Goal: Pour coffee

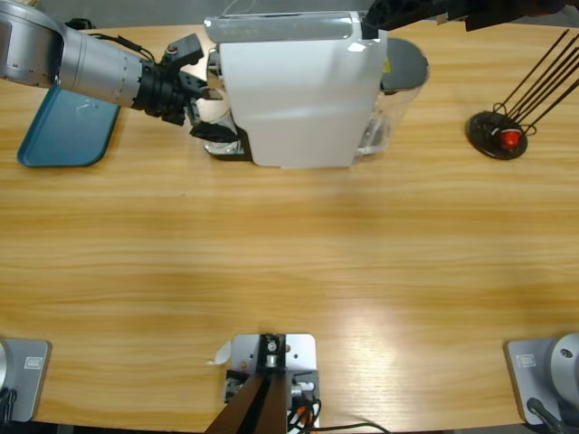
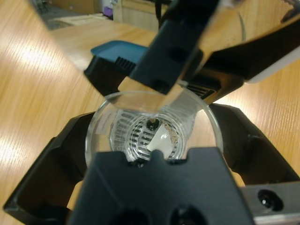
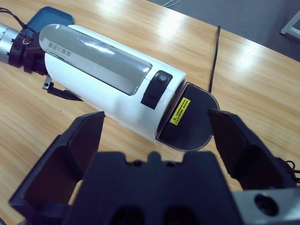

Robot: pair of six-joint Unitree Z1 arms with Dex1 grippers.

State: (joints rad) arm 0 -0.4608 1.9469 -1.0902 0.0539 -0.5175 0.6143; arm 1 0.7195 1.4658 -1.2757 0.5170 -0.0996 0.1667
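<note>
So you had the wooden table (image 1: 289, 271) with the white coffee machine (image 1: 298, 90) at its far middle, a blue tray (image 1: 63, 136) to the far left, and a black stand (image 1: 496, 137) with an orange capsule far right. Your left gripper (image 1: 206, 113) reached in from the left to the machine's spout end, its 2 jaws set around a clear glass tumbler (image 2: 150, 126) that stood on the slotted drip grate (image 2: 145, 133) under the black spout (image 2: 173, 51). The jaws sat on either side of the glass, standing open. Your right gripper (image 3: 154, 136) hovered above the machine's rear with its jaws spread wide, holding nothing. I could not make out any coffee in the tumbler; its bottom looked clear down to the grate. To do this step well, I judged, you should have kept the glass upright and centred beneath the spout, gripping gently.
</note>
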